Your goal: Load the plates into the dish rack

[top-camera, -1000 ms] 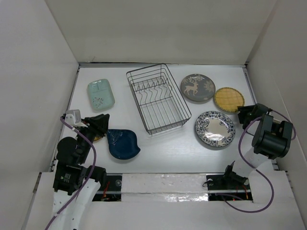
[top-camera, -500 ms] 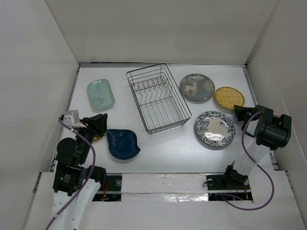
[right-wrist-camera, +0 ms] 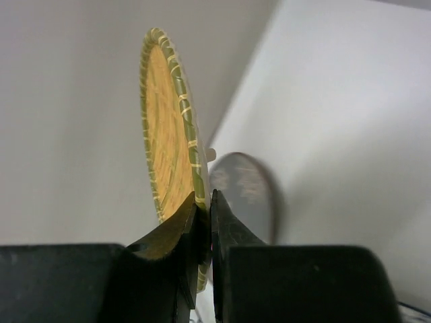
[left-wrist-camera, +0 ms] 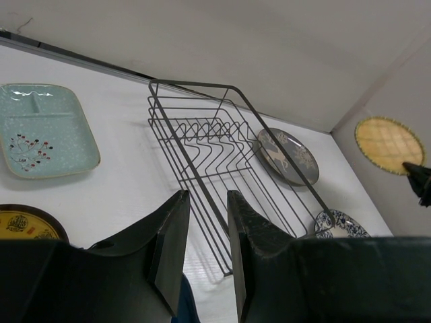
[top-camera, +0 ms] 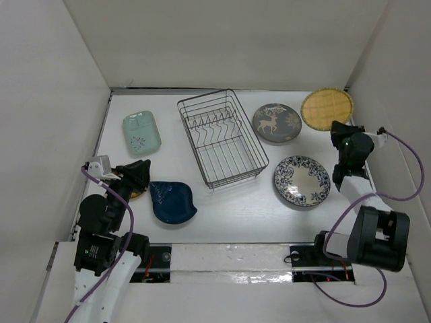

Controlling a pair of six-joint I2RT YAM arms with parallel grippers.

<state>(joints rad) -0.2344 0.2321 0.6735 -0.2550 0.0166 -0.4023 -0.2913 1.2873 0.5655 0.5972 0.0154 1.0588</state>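
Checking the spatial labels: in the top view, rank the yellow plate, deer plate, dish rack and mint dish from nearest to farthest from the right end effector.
From the right end effector:
1. yellow plate, clamped at its rim, back right corner.
2. deer plate, just left of it.
3. dish rack, mid-table.
4. mint dish, far left.

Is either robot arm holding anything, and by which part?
Yes: the right arm's jaws pinch the round yellow woven plate by its rim, on edge. The left arm's jaws hold nothing.
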